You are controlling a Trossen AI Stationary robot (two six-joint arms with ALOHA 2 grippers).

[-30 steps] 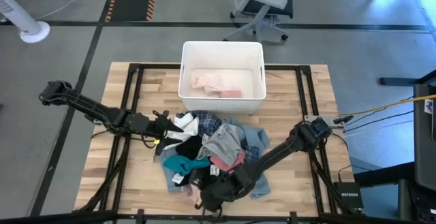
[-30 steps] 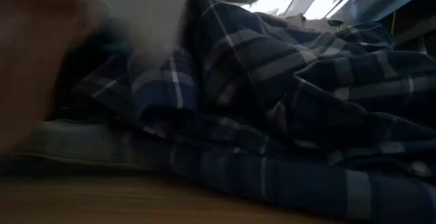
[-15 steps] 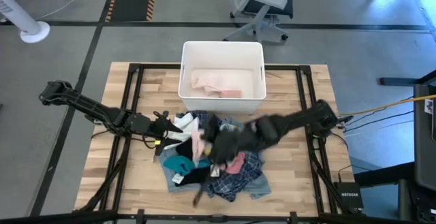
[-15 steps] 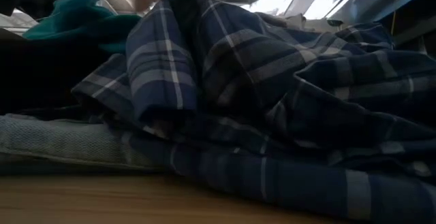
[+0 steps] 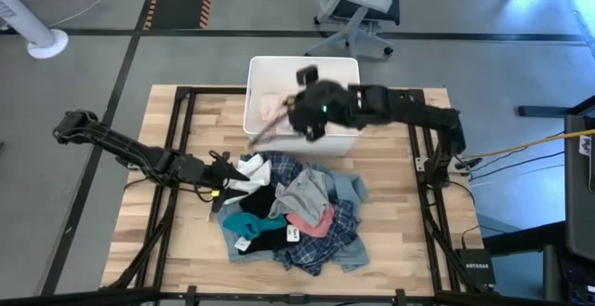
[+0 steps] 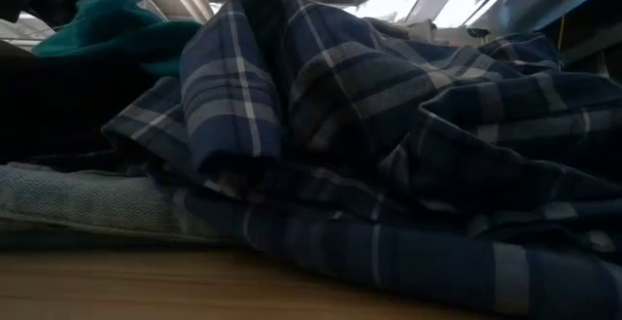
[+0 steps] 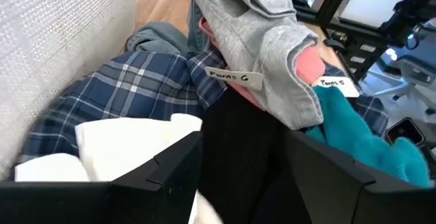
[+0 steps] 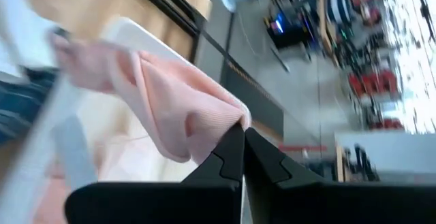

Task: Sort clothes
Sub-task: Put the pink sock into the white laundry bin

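The clothes lie in a pile (image 5: 288,204) on the table's middle: blue plaid shirts (image 6: 389,164), a teal piece (image 6: 117,18), denim (image 6: 87,203), grey, white and black pieces. My right gripper (image 5: 296,115) is over the white bin (image 5: 279,60), shut on a pink garment (image 8: 170,108). My left gripper (image 5: 221,171) is open at the pile's left side. Its fingers stand on either side of a black piece (image 7: 238,149), next to a white piece (image 7: 129,139). Whether they touch the cloth, I cannot tell. My right gripper pinches the pink garment at a bunched fold (image 8: 228,118) between its two fingertips (image 8: 225,157). The cloth hangs slack from the tips, lifted clear of the pile. A strip of it (image 5: 265,134) trails toward the bin's near left corner.
The bin stands at the table's far middle with another pink piece (image 5: 272,109) inside. Paper labels (image 7: 235,77) hang on the garments. Bare wood (image 5: 409,241) lies to the right and left of the pile. An office chair (image 5: 358,4) stands beyond the table.
My right gripper has gone from the pile's near side up and toward the table's far edge, ending over the bin. The pink garment has come out of the pile with it and now hangs clear.
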